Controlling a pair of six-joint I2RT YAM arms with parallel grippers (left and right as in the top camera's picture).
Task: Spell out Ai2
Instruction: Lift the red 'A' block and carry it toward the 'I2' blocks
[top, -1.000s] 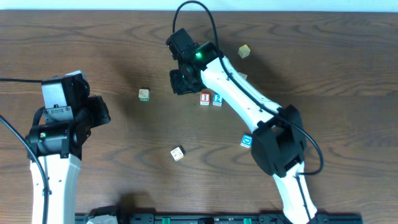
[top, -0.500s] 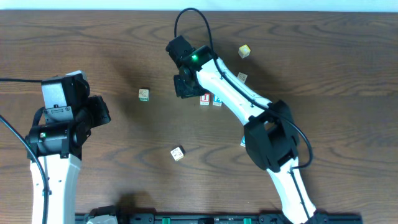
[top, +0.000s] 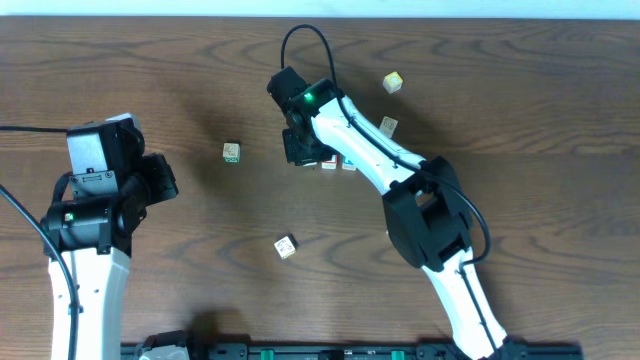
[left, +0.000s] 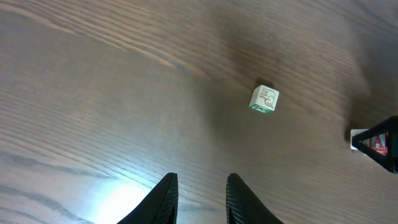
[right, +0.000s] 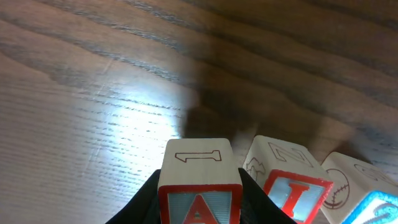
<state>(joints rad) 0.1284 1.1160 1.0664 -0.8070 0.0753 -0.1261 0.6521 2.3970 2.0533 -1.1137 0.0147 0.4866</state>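
Shifted toward the I block (right: 292, 186), right tool (right: 200, 200) grips the A block (right: 199, 165) over wood-grain table (left: 93, 93); left tool (left: 200, 193) parted, empty.

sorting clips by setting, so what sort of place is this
Probably a robotics lab bench: the cabled left arm and right arm stand at a wood-grain table scattered with small letter blocks, like the green-edged block. The right hand holds an A block.

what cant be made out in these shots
Overhead: the right gripper covers the A block; green block's markings too small.
Right wrist: third block cut off by the frame edge, face unreadable.
Left wrist: red block at the edge, half behind a dark shape.
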